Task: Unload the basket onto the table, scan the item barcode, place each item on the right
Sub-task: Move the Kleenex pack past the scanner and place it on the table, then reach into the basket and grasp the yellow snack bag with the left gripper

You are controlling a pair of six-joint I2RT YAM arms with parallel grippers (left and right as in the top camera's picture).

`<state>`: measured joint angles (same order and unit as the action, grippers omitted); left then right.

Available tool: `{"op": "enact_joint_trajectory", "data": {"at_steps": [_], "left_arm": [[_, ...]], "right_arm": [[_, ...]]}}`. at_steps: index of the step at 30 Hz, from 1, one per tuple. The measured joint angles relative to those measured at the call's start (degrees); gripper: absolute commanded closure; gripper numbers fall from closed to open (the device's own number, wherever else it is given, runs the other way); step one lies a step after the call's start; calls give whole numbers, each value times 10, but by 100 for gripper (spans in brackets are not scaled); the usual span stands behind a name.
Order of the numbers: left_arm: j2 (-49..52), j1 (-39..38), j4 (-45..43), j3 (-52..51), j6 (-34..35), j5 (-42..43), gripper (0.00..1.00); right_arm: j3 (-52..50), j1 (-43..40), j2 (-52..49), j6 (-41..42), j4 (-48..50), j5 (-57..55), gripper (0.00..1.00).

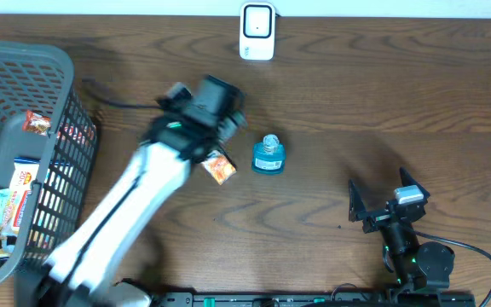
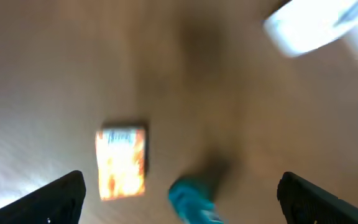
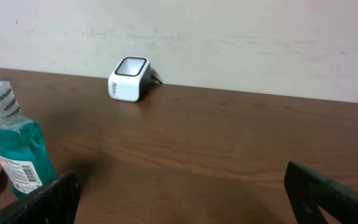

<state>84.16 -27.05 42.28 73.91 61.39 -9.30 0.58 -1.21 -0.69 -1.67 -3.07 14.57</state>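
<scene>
An orange snack packet (image 1: pixel 219 167) lies flat on the wooden table, with a white label at its top edge in the blurred left wrist view (image 2: pixel 121 163). A teal mouthwash bottle (image 1: pixel 268 155) stands just right of it; its barcode label faces the right wrist camera (image 3: pixel 14 149). The white scanner (image 1: pixel 257 31) sits at the far edge. My left gripper (image 1: pixel 228 124) hovers above the packet and bottle, open (image 2: pixel 182 185), holding nothing. My right gripper (image 1: pixel 382 194) rests open near the front right, nothing between its fingers (image 3: pixel 179 199).
A grey plastic basket (image 1: pixel 58 64) with several packaged goods stands at the left edge. The scanner (image 3: pixel 129 79) stands against a pale wall, its cable running behind it. Bare wood lies between the bottle and my right gripper.
</scene>
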Motion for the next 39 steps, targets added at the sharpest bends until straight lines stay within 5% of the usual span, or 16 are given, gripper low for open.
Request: {"op": "enact_joint_trajectory", "data": {"at_steps": [8,13,23,33,39], "left_arm": [[-207,185,5,36,-172,-68,1],[-265,351,51,41,-200,-91,0],[-165,600,174,42,-59,-84,0],[-8,644,148,42,-2,46,1],[52,675,176,42,137,61,0]], "right_arm": [[0,0,0,0,0,0,1],[0,0,0,0,0,0,1],[0,0,0,0,0,0,1],[0,0,0,0,0,0,1],[0,0,0,0,0,0,1]]}}
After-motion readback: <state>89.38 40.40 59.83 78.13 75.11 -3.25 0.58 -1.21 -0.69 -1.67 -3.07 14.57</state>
